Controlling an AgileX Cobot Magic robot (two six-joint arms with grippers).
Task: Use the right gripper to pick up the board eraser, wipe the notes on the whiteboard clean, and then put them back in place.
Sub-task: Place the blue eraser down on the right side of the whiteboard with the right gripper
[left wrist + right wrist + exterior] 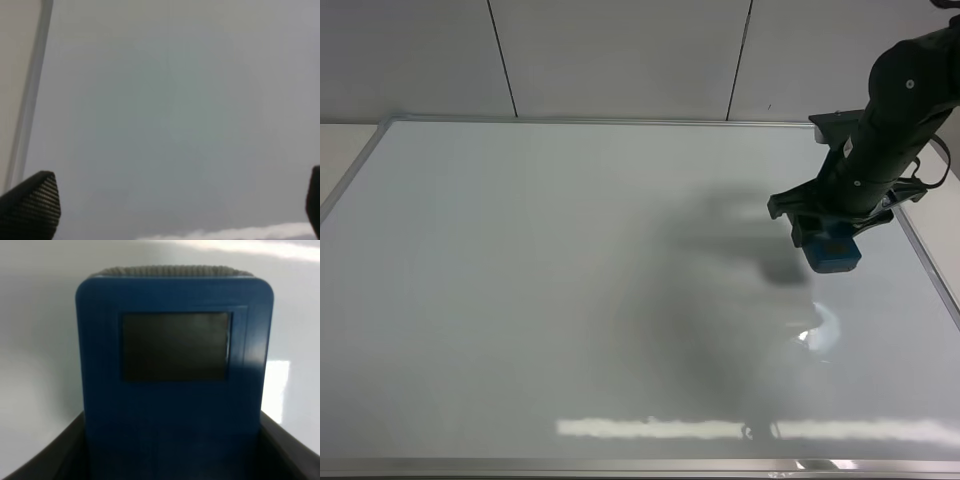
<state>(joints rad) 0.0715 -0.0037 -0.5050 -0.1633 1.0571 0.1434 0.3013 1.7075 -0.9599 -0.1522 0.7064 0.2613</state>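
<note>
Count: one whiteboard [570,300], one board eraser [834,252], two arms. Only the right gripper [830,232] shows in the high view. The left gripper [172,204] shows only in its own wrist view.

Surroundings: white panelled wall [620,55] behind the board. A strip of pale table [338,150] lies past the silver frame [570,121] on the left. The arm's shadow [740,240] falls on the board just left of the eraser. A bright reflected streak [660,428] runs along the near edge. The right arm covers part of the board's far right corner.

Right jaws: clenched on the eraser, one on each long side, per the right wrist view. Eraser sits over the right part of the board, near the right frame edge. Contact with the surface: none.

Left jaws: spread wide, nothing between them. One ribbed black fingertip [30,207] shows at each lower corner of the left wrist view, with bare board and a frame strip beyond.

Eraser look: blue block with rounded corners. One dark recessed rectangular patch [175,346] is visible, and a grey textured edge [170,271] at its far end.
</note>
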